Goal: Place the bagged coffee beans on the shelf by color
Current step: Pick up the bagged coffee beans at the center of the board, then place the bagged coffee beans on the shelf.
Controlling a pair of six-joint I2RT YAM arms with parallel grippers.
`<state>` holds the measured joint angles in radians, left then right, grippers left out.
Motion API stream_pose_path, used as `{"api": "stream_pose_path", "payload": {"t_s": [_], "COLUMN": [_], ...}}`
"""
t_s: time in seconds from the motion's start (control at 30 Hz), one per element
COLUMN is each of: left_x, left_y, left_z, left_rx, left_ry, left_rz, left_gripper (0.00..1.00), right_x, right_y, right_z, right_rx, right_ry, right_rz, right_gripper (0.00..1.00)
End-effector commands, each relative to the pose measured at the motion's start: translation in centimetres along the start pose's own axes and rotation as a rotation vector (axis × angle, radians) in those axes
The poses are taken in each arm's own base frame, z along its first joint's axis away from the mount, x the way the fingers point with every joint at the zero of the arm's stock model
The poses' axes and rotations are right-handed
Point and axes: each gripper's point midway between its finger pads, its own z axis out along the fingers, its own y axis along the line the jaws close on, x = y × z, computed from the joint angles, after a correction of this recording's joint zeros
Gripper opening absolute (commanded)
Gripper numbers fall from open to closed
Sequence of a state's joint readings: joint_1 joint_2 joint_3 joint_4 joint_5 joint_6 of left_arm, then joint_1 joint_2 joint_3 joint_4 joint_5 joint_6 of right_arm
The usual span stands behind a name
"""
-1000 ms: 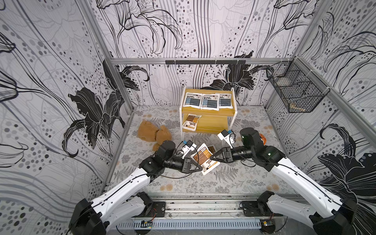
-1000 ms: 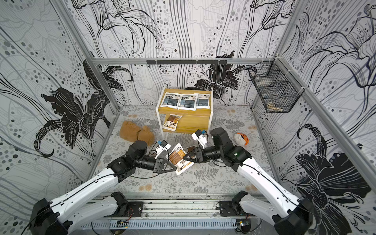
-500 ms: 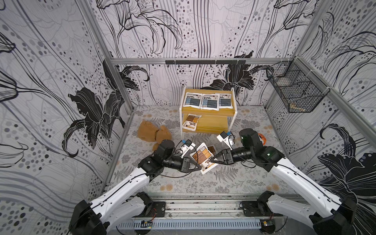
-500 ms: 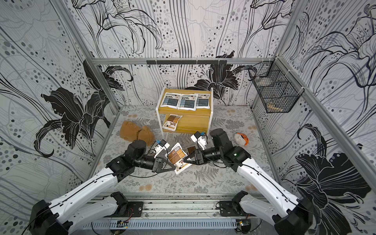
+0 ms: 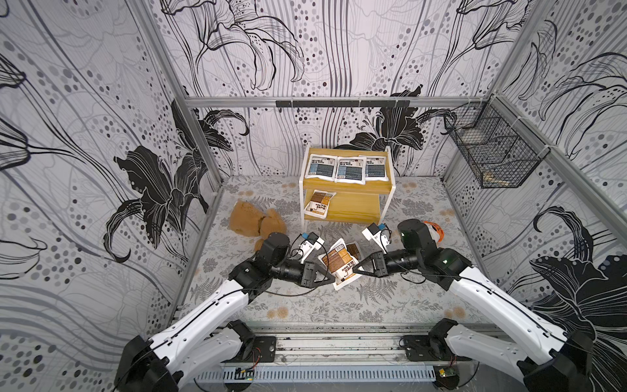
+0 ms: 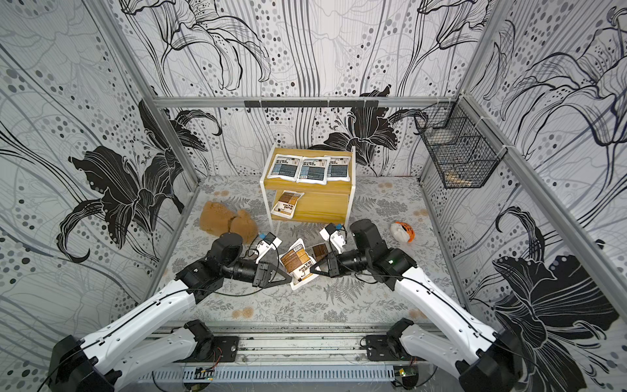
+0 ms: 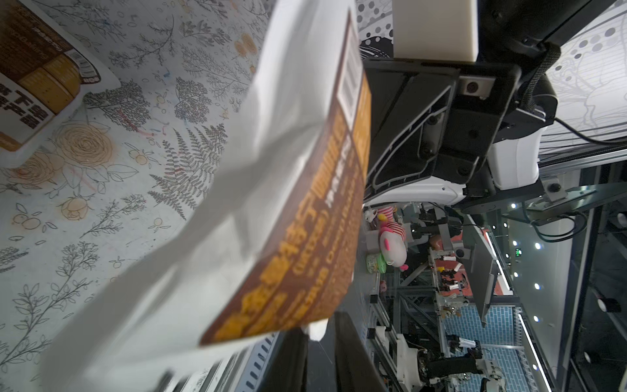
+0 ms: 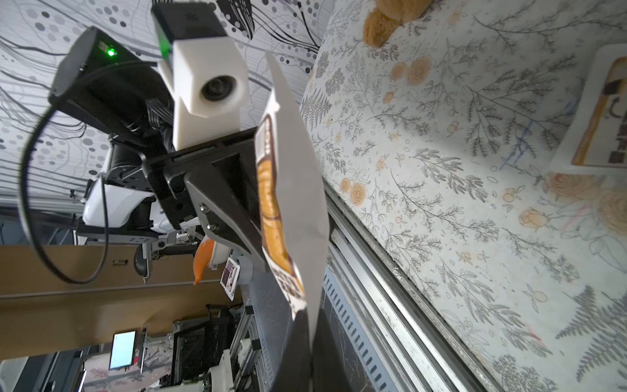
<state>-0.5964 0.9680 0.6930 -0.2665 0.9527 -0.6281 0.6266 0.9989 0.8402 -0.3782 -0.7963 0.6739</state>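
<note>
Handover of a flat white coffee pouch with a brown-orange panel point(image 5: 339, 264), raised between the arms.
The right gripper point(image 5: 357, 269) is clenched on one edge; the left gripper point(image 5: 329, 280) sits at the opposite corner, opening to let go. Next, the right arm likely carries the pouch to the yellow two-tier shelf point(image 5: 356, 206), lower board, beside the brown-panelled pouch point(image 5: 319, 203) there.
</note>
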Motion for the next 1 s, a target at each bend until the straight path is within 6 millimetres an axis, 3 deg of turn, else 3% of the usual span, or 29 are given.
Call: {"api": "stream_pose_path", "payload": {"t_s": [0.0, 0.17, 0.3, 0.47, 0.97], "left_x": [-1.7, -4.3, -5.0, -5.1, -4.6], "left_y": [0.9, 6.2, 7.7, 7.1, 8.1], "left_z": [-1.5, -5.8, -8.7, -9.2, -8.9], "left_rx": [-0.077, -0.277, -0.329, -0.303, -0.295], "left_ry": [-0.088, -0.324, -0.496, -0.544, -0.555], "left_rz": [0.025, -0.104, -0.164, -0.165, -0.189], "left_gripper": [0.36, 0.40, 0.46, 0.46, 0.47], "right_x": [-1.5, -2.8, -4.7, -7.3, -12.0], "right_y": [-1.5, -5.3, -5.0, -3.6, -4.8], "right_z": [-0.2, -0.6, -1.4, -2.6, -2.3], "right_rx": [0.026, 0.112, 0.127, 0.125, 0.167], "right_ry": [-0.160, -0.379, -0.513, -0.610, -0.771], "right_rz": [0.073, 0.216, 0.230, 0.210, 0.276], "right_gripper": [0.00, 0.00, 0.00, 0.00, 0.00]}}
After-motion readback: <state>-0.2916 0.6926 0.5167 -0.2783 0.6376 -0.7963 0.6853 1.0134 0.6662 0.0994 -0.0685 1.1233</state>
